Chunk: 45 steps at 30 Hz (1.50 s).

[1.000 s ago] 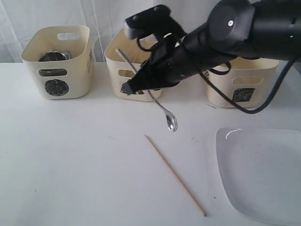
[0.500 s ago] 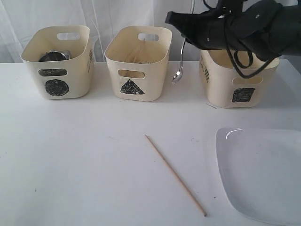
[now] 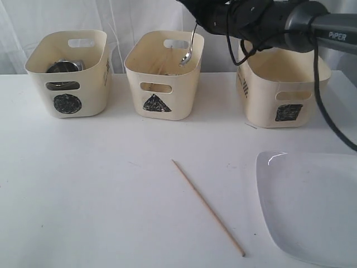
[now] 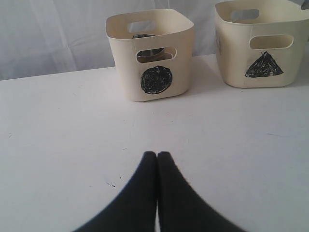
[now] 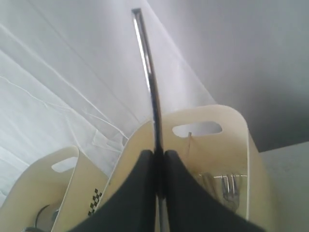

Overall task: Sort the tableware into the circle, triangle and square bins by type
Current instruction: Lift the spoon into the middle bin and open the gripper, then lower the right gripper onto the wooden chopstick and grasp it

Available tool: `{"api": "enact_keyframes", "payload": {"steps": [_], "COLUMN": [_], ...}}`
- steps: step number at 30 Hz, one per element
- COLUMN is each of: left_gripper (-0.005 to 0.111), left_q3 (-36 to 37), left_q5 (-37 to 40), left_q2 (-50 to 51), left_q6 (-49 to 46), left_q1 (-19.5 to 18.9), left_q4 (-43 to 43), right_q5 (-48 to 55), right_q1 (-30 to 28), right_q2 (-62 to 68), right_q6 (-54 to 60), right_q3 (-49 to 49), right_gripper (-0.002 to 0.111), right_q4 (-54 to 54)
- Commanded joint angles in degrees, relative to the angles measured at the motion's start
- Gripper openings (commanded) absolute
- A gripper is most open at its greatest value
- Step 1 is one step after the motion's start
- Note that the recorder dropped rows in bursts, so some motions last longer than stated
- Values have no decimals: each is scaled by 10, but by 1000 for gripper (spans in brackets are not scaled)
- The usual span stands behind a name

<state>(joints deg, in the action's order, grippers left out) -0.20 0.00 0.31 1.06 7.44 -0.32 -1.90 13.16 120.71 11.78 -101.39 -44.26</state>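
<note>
My right gripper (image 3: 195,17) is shut on the handle of a steel spoon (image 3: 186,56), which hangs bowl-down just over the rim of the triangle bin (image 3: 184,84). In the right wrist view the fingers (image 5: 145,166) pinch the spoon handle (image 5: 147,63) above that bin (image 5: 241,140), where a fork (image 5: 231,188) and a chopstick (image 5: 190,145) lie inside. The circle bin (image 3: 39,78) holds steel ware (image 3: 63,67). The square bin (image 3: 262,106) stands at the right. My left gripper (image 4: 157,153) is shut and empty, high over the table facing the circle bin (image 4: 120,58).
One wooden chopstick (image 3: 207,207) lies diagonally on the white table in front of the bins. A large white plate (image 3: 309,206) sits at the front right. White curtains hang behind the bins. The right arm's cable (image 3: 329,123) loops past the square bin.
The right arm has lifted the spoon from low over the table, swung it up beside the square bin, then left until it hangs above the triangle bin. The left gripper is not seen earlier.
</note>
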Motion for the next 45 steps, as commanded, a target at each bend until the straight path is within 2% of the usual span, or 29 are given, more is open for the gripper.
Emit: {"api": "enact_keyframes", "payload": {"steps": [1, 3, 4, 6, 9, 11, 17, 19, 22, 25, 28, 33, 45], "left_gripper": [0, 0, 0, 0, 0, 0, 0, 0, 0, 0, 0, 0, 0], "left_q3": [2, 2, 2, 2, 2, 2, 2, 2, 2, 2, 2, 2, 2], "left_q5": [0, 0, 0, 0, 0, 0, 0, 0, 0, 0, 0, 0, 0], "left_q2": [-3, -3, -3, -3, -3, -3, -3, -3, -3, -3, -3, -3, -3], "left_q6": [0, 0, 0, 0, 0, 0, 0, 0, 0, 0, 0, 0, 0], "left_q1": [1, 1, 1, 1, 1, 1, 1, 1, 1, 1, 1, 1, 1], "left_q4": [-4, -4, -4, -4, -4, -4, -4, -4, -4, -4, -4, -4, -4], "right_q5": [6, 4, 6, 7, 13, 31, 143, 186, 324, 498, 587, 613, 613], "right_q1": [0, 0, 0, 1, 3, 3, 3, 3, 3, 13, 34, 75, 156], "right_q2": [45, 69, 80, 89, 91, 85, 25, -5, -46, -67, -69, -69, -69], "right_q6": [-1, 3, 16, 25, 37, 54, 144, 155, 157, 157, 154, 97, 59], "right_q3": [-57, -85, -100, -111, -111, -111, -85, -63, -32, 6, 53, 136, 199], "right_gripper": [0, 1, 5, 19, 47, 55, 37, 36, 36, 37, 41, 52, 52], "right_q4": [2, 5, 5, 7, 10, 23, 136, 170, 241, 269, 298, 388, 394]}}
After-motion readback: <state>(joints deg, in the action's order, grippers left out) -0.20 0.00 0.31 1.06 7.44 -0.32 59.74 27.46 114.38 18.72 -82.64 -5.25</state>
